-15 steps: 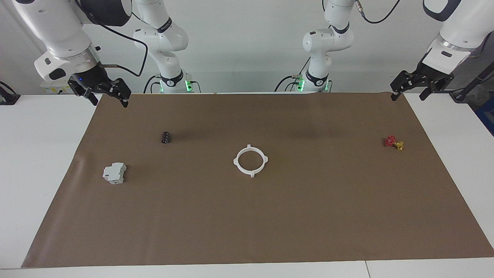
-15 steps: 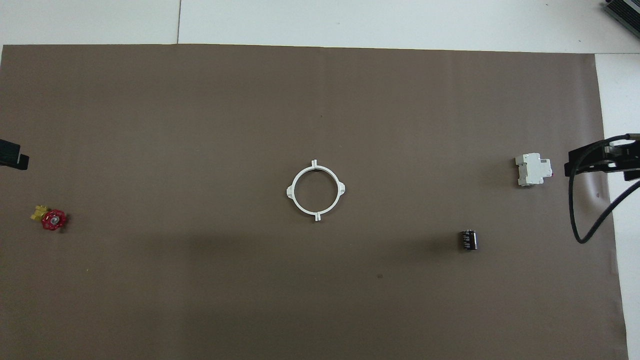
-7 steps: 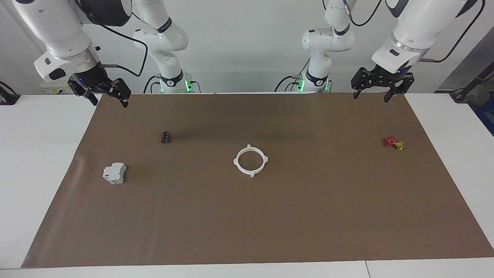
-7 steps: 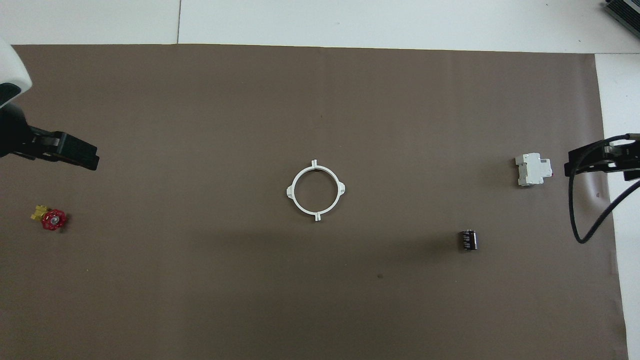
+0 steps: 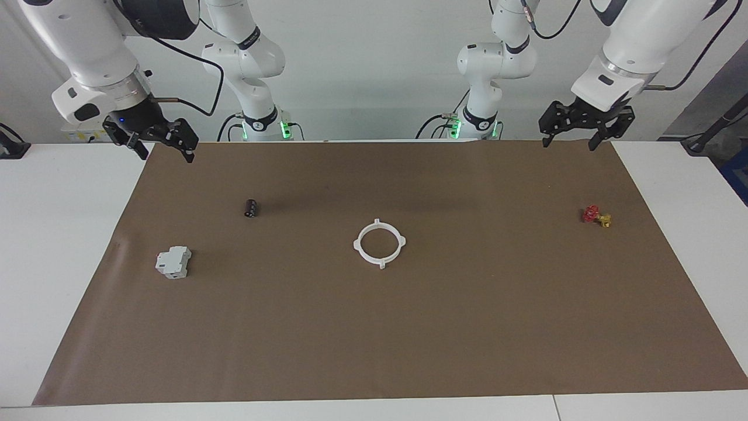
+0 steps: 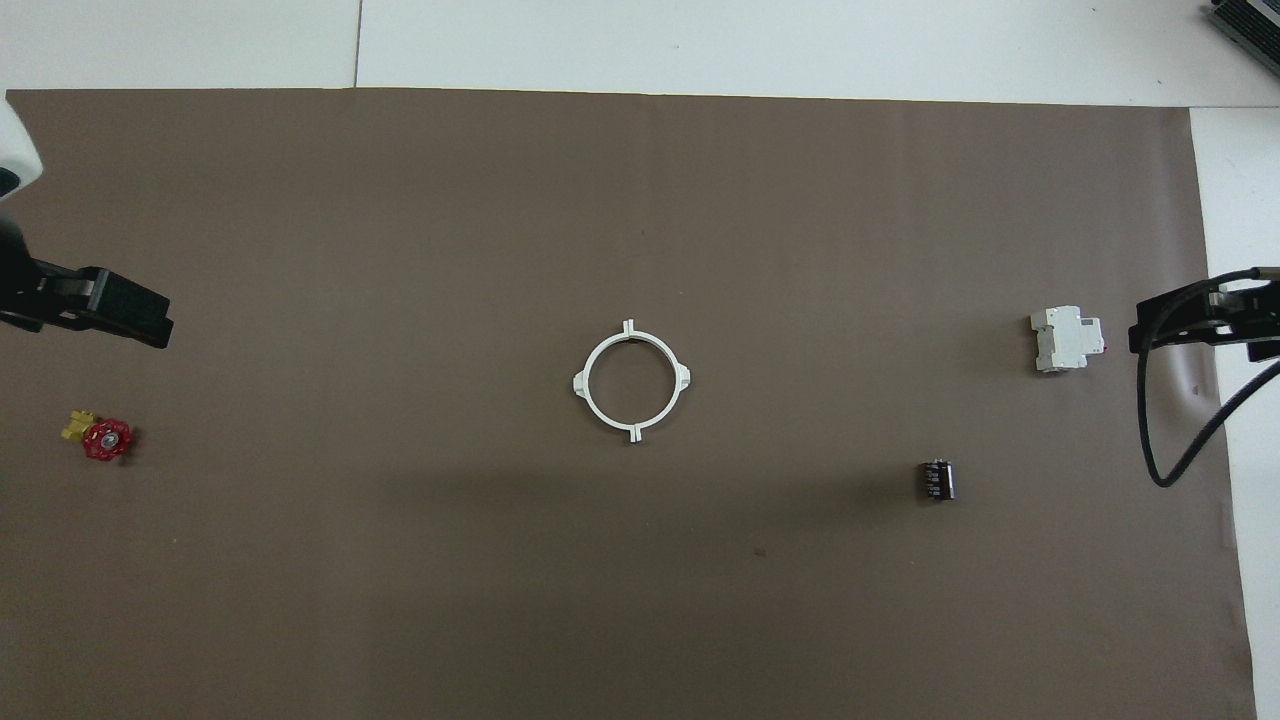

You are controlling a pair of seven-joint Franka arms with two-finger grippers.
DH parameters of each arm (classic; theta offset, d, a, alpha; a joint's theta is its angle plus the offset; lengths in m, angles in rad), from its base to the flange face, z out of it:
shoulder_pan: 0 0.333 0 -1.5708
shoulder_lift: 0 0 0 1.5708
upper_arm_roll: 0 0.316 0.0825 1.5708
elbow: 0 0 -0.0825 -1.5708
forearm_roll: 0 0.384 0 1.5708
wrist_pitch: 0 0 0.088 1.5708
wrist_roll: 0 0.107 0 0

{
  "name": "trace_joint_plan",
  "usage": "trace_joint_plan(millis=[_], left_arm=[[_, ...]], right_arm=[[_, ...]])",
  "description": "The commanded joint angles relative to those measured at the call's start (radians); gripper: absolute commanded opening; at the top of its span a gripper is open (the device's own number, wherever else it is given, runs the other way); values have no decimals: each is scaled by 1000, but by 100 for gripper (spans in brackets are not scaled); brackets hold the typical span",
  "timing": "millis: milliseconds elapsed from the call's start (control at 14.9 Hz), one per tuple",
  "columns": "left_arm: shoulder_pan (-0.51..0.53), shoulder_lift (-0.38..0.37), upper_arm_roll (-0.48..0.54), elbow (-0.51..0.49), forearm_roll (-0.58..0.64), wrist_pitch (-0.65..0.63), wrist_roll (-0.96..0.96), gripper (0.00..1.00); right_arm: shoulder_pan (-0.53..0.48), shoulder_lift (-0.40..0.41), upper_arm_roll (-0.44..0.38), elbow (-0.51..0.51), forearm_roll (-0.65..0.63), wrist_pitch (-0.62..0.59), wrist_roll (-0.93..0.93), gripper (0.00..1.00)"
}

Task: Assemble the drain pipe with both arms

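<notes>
The drain pipe point(image 5: 380, 262) lies as one closed white ring with four small outer tabs in the middle of the brown mat point(image 5: 467, 327); in the overhead view the ring point(image 6: 634, 428) is round and whole. No gripper touches it. My left gripper point(image 5: 568, 145) hangs open and empty over the middle of the mat's edge at the left arm's end. My right gripper point(image 5: 166, 155) hangs open and empty over the middle of the mat's edge at the right arm's end. Both are well away from the ring.
A small red and yellow valve point(image 5: 596, 216) sits toward the left arm's end of the mat. Toward the right arm's end lie a black cylinder point(image 5: 250, 207) and, farther from the robots, a grey-white boxy block point(image 5: 173, 262).
My left gripper swung in from off the mat's end to over the middle of that end, then eased back a little. The right arm and the ring have not moved.
</notes>
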Motion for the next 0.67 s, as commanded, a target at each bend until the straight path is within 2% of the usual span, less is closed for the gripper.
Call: trace_joint_plan(millis=[0,67,201,604], left_arm=[[-63,-2,128,21,7,-20,38,100],[-81,-28,175,2,-1,15,53,100],[-84,-97,177,-165,-4,153,56,100],[-68,-59,177,-158,-48,163,47,100]], right_arm=[[-7,-14,3,-21,16,16,-28,100],[-7,-14,3,-20,16,16,-28,100],[-7,-14,3,-20,16,18,-28,100],[-7,-14,3,-19,16,18,-28,100]])
